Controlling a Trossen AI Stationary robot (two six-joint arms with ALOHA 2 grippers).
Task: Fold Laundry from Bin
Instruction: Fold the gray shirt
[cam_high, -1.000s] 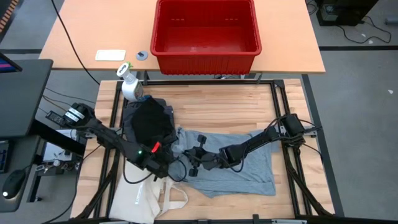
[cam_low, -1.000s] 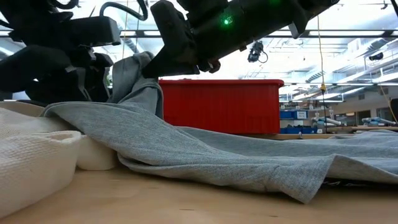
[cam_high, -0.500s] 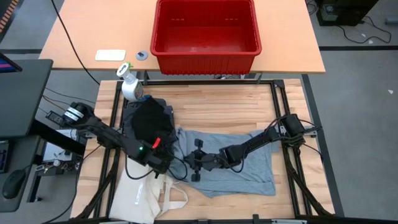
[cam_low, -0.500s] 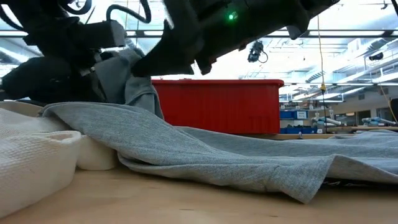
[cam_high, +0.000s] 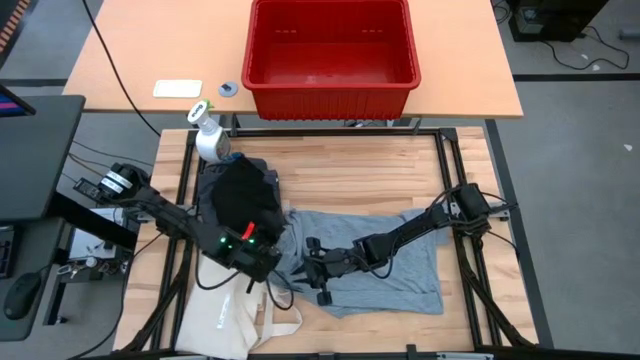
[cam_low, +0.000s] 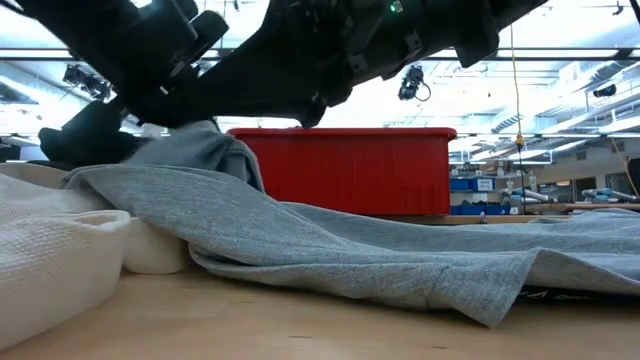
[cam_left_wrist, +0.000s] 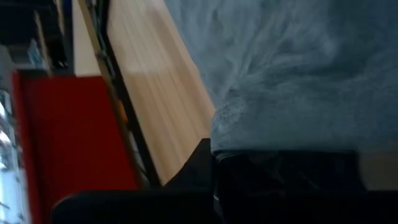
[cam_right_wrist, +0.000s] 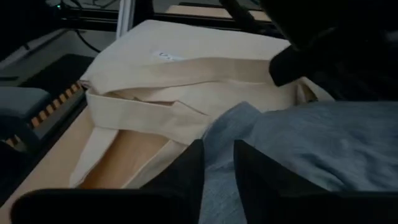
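Grey garment (cam_high: 385, 262), long axis across the table, left to right.

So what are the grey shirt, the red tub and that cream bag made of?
The grey shirt looks like soft cotton jersey: matte, finely heathered, draping in folds. The tub looks like moulded plastic: rigid, with a slight sheen. The bag seems to be canvas: cream, matte, with flat, stiff strap handles.

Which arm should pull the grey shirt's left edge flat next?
Probably left: its pincer is shut on the grey shirt edge, while the right pincer seems to be letting go.
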